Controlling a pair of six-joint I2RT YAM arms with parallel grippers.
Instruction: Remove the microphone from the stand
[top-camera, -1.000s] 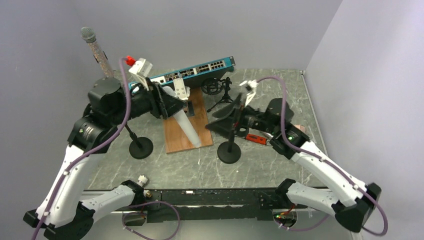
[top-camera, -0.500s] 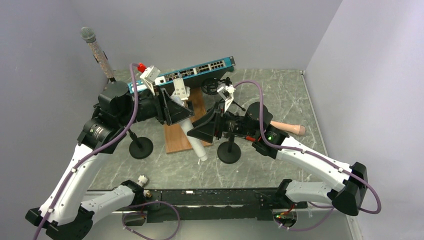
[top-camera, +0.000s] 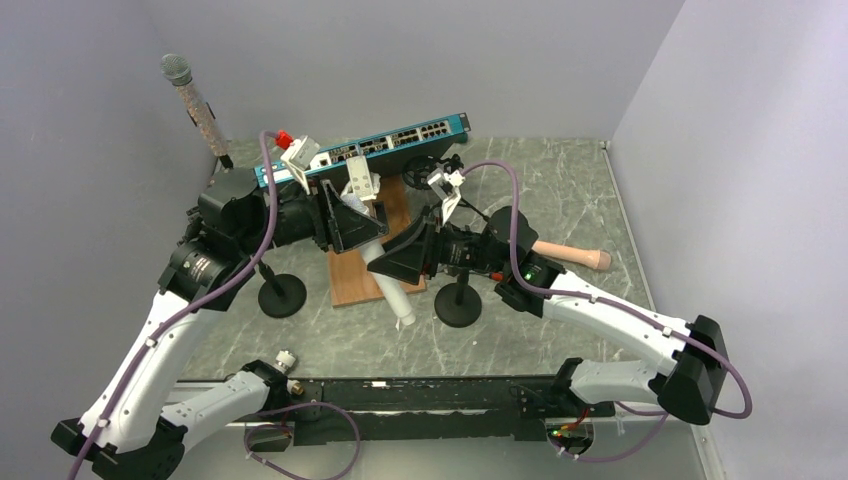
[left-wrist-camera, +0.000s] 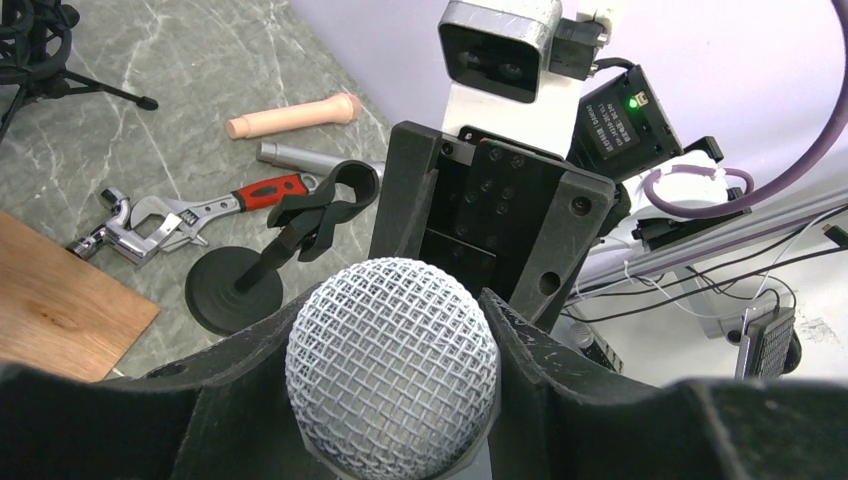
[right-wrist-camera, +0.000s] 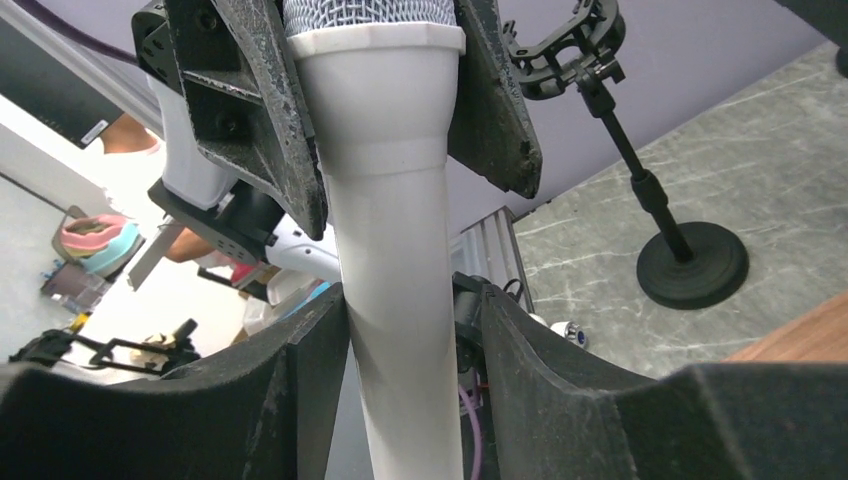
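The white microphone (top-camera: 392, 288) with a mesh head (left-wrist-camera: 390, 365) hangs tilted in the air over the wooden board's near edge. My left gripper (left-wrist-camera: 390, 335) is shut on the mesh head, one finger on each side. My right gripper (right-wrist-camera: 412, 345) has come in from the right and its jaws are closing round the white handle (right-wrist-camera: 395, 230) lower down, not yet gripping it. The black stand (top-camera: 458, 302) with a round base stands just right of the microphone. Its clip (left-wrist-camera: 322, 205) is empty.
A second, glittery microphone (top-camera: 196, 100) sits on another round-based stand (top-camera: 281, 296) at the left. A blue network switch (top-camera: 400, 140) and a small tripod mount (top-camera: 438, 178) are at the back. A red-handled wrench (left-wrist-camera: 190, 215) and a pinkish handle (top-camera: 572, 256) lie to the right.
My right arm swung left from beside the stand to the microphone, and its jaws went from wide open to half open round the handle. My left gripper lowered the microphone slightly.
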